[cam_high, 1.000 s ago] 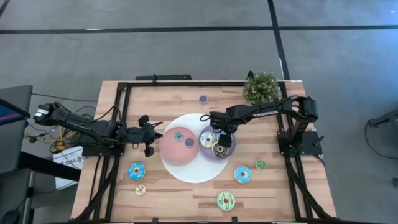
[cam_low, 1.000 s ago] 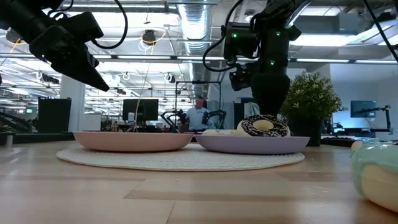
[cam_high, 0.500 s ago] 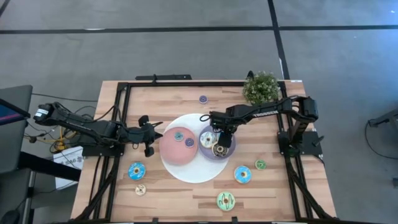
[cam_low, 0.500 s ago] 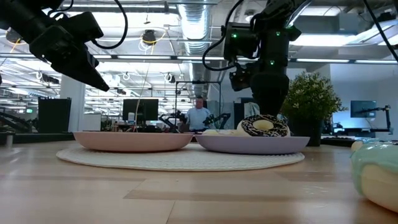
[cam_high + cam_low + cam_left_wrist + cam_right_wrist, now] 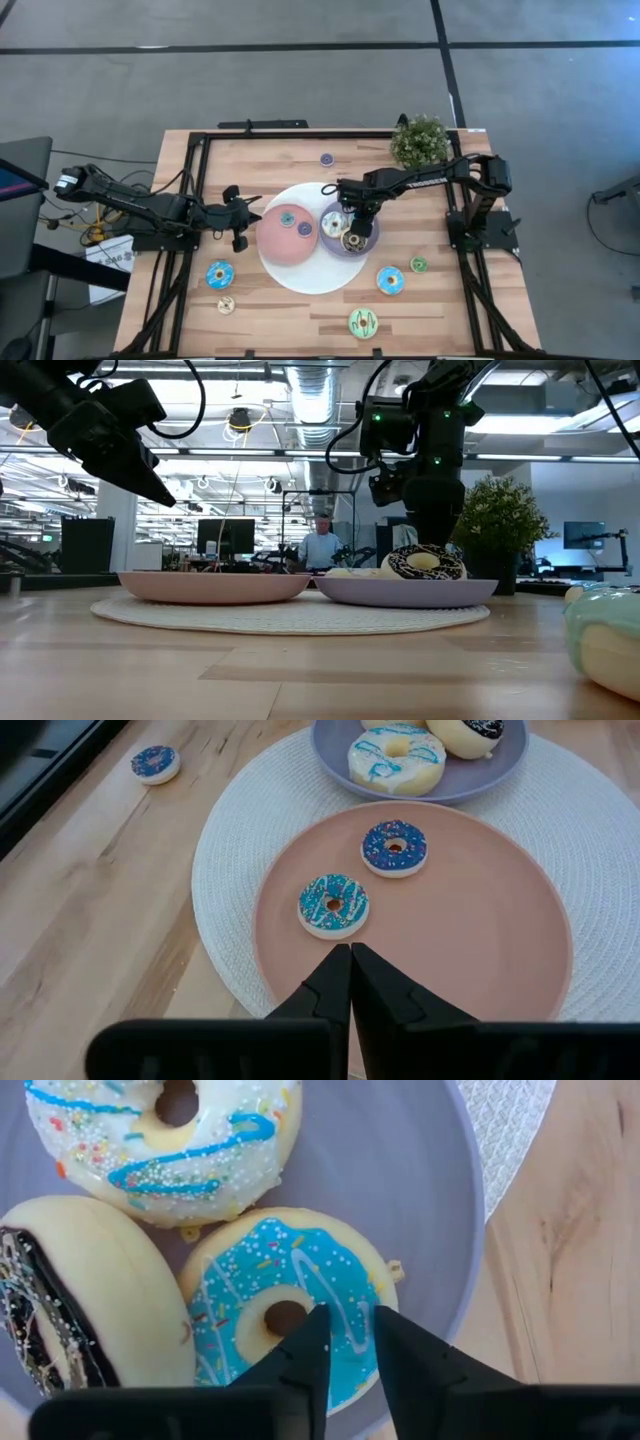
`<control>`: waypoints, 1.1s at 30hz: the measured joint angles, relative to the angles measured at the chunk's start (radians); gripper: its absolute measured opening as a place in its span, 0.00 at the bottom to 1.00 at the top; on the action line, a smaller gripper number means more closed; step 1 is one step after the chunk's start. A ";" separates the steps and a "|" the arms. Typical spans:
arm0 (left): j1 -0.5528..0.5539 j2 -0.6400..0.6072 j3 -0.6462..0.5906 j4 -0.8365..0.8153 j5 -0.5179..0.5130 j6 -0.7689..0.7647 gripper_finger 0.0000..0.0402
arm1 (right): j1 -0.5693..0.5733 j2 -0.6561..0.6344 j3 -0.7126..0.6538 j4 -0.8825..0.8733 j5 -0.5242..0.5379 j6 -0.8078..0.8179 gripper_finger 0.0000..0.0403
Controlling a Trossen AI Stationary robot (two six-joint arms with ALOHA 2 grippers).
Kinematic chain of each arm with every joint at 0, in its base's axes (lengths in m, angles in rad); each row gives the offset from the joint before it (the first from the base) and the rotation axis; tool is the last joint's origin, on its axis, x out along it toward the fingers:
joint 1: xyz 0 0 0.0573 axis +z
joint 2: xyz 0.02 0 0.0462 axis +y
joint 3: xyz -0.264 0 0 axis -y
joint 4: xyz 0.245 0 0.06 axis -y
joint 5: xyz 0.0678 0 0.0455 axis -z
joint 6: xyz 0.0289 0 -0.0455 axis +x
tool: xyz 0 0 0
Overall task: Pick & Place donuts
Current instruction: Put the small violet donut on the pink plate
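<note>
On a purple plate [image 5: 420, 1180] lie three donuts: one white-iced with blue lines [image 5: 130, 1155], one brown-iced and tilted on its edge [image 5: 70, 1300], one blue-iced [image 5: 240, 1270] leaning on the brown one. My right gripper [image 5: 345, 1330] [image 5: 352, 222] points down over the blue donut, its fingers a narrow gap apart and nothing between them. The pink plate [image 5: 470, 940] beside it bears two small blue donuts [image 5: 333, 905] [image 5: 394, 847]. My left gripper [image 5: 350, 960] [image 5: 255, 214] hangs shut above the pink plate's left rim. My right gripper's fingertips [image 5: 312, 1325] stand from above over the blue donut's icing beside its hole [image 5: 285, 1315]. Whether they touch the icing I cannot tell. The donut lies on the purple plate.
Both plates sit on a round white mat [image 5: 305, 278]. Loose donuts lie on the wooden table: blue [image 5: 220, 273], small tan [image 5: 226, 305], green [image 5: 363, 322], blue [image 5: 390, 280], small green [image 5: 419, 264], small purple [image 5: 327, 159]. A potted plant [image 5: 420, 140] stands at the far right.
</note>
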 joint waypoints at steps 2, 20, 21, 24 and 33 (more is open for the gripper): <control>0.000 0.000 0.000 0.000 0.000 0.000 0.01 | 0.000 0.000 0.000 0.000 0.000 -0.001 0.15; 0.000 0.000 0.000 0.000 0.000 0.001 0.01 | -0.012 0.000 0.000 0.000 0.001 -0.011 0.00; 0.000 0.000 0.000 0.000 0.000 0.001 0.01 | -0.014 0.000 0.000 0.000 0.001 -0.008 0.00; 0.000 0.000 0.000 0.000 0.000 0.001 0.01 | -0.020 -0.005 0.000 -0.001 0.003 -0.007 0.00; 0.000 0.000 0.000 0.000 0.000 0.002 0.01 | -0.020 -0.076 0.000 0.001 0.021 0.002 0.00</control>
